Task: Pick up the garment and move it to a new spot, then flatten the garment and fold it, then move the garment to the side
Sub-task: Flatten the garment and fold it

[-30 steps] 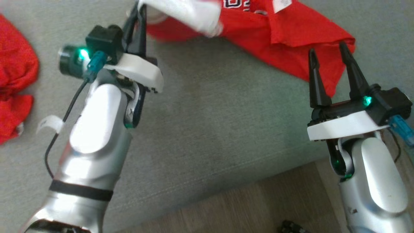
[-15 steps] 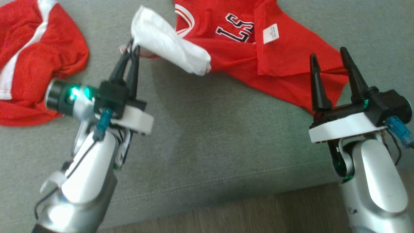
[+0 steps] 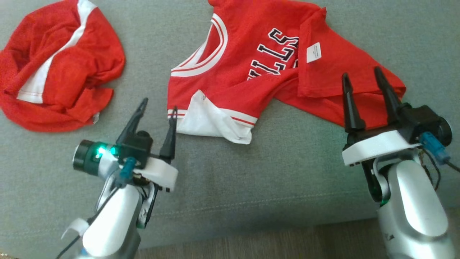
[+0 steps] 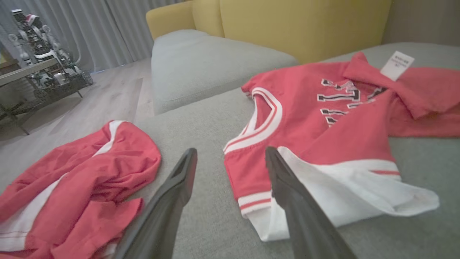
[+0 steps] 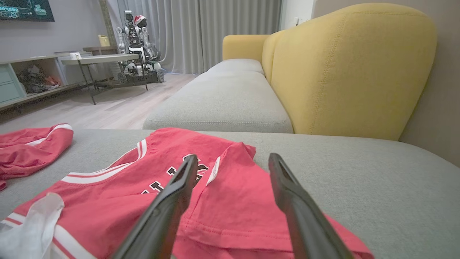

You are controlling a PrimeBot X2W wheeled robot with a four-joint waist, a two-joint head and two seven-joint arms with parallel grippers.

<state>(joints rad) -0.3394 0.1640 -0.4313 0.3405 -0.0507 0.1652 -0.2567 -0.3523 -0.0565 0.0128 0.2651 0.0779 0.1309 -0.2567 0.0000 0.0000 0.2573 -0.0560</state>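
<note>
**Two reds on the couch, both claws empty**

Quick count from my end: two red garments, two claws, one tag.

The one I'm working on is the jersey (image 3: 244,90), lying spread out but rumpled on the grey cushion (image 3: 251,187). It's red, with a white-and-red striped neck trim and black letters outlined in white across the chest. A fold covers part of the lettering, so I can't read the whole word. Its right side is doubled over on itself, and the white tag (image 3: 313,53) sits on that folded bit. At its near left corner a white flap (image 3: 212,122) is turned out past the striped hem.

The other red thing is a crumpled heap (image 3: 61,72) with a white stripe. It's well to the left of the jersey, not touching it.

The left claw (image 3: 160,105) is spread wide with nothing in it, tips just beside the jersey's white flap, on its left. The right claw (image 3: 361,72) is also wide apart and empty, fingers over the jersey's near right edge. Can't tell if they touch the cloth.
</note>
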